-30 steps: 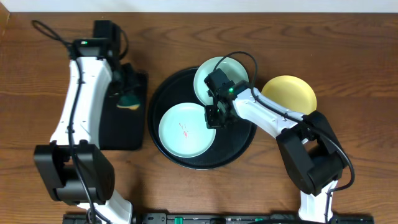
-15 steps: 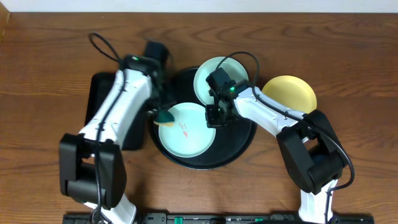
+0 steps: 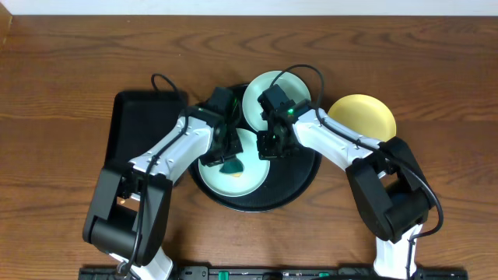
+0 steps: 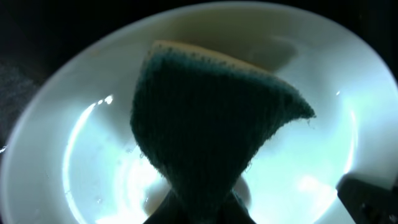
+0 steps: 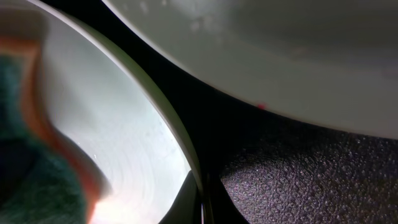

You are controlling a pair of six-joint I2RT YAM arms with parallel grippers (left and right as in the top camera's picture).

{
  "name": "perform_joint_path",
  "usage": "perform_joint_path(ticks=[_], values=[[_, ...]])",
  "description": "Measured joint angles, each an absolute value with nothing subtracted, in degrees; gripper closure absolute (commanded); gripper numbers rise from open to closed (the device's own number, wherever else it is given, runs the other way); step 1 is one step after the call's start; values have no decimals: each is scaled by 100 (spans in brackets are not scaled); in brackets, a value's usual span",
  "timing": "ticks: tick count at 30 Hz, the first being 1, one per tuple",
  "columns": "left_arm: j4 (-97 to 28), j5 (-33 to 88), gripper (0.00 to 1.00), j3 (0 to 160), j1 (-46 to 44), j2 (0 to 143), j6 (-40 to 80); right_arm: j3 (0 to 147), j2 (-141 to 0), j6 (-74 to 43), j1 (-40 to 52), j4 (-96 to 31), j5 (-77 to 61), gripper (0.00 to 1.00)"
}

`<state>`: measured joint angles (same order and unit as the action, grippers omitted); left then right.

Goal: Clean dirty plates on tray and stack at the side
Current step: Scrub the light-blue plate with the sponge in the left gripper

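Note:
The round black tray holds two light blue plates. The front plate lies under my left gripper, which is shut on a green and yellow sponge pressed on the plate; the sponge fills the left wrist view over that plate. My right gripper is shut on the right rim of the same plate. The second light blue plate sits at the tray's back, also seen in the right wrist view. The pale yellow plate lies on the table to the right of the tray.
A rectangular black tray lies left of the round tray. Both arms cross over the round tray. Bare wooden table lies to the right and at the back.
My left arm has swung from the rectangular tray to the right, carrying the sponge onto the front light blue plate. My right gripper has stayed on the plate's rim.

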<state>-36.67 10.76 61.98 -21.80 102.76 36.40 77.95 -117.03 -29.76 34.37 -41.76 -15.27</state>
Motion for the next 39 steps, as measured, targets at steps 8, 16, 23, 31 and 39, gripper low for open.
perform_joint_path(ticks=[8, 16, 23, 31, 39], values=[[-3310, 1461, 93, 6095, -2154, 10274, 3454, 7795, -11705, -2976, 3437, -4174, -1531, 99], [-3253, 1859, 92, 6086, -2161, 10274, 3138, 7795, -11705, -2976, 3437, -4174, -1535, 99], [-3712, 1332, 93, 6084, -2189, 10272, 4285, 7795, -11708, -2978, 3437, -4174, -1544, 99], [-3837, 1522, 93, 6086, -2174, 10261, 4571, 7795, -11710, -2978, 3437, -4174, -1549, 99], [-3927, 1970, 93, 6086, -2154, 10261, 4066, 7795, -11712, -2978, 3437, -4171, -1549, 99]])
